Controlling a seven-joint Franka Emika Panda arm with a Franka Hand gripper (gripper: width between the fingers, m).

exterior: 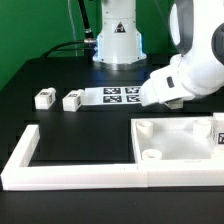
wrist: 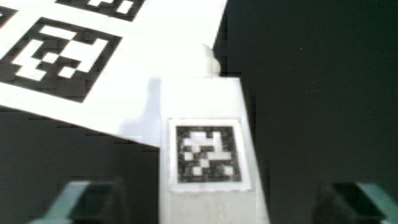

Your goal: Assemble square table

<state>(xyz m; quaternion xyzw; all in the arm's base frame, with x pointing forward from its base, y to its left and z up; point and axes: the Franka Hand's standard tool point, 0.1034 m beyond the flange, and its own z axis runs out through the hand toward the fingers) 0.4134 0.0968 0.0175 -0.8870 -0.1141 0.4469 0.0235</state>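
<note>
Leg block [wrist: 208, 135] between tool's [wrist: 222, 205] jaws, one end cut off
Tool released, not touching block; marker board [wrist: 80, 50] just beyond.

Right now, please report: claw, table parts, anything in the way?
Claw open, fingers either side of a leg block, not touching. Slab lies rimmed face up. Two other leg blocks loose. Marker board right beside the claw.

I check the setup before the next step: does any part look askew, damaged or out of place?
Nothing stands out. The square tabletop lies flat, holes up, along the border wall. Two leg blocks sit loose beside the marker board; a third leg lies within the open gripper. No damage shows.
</note>
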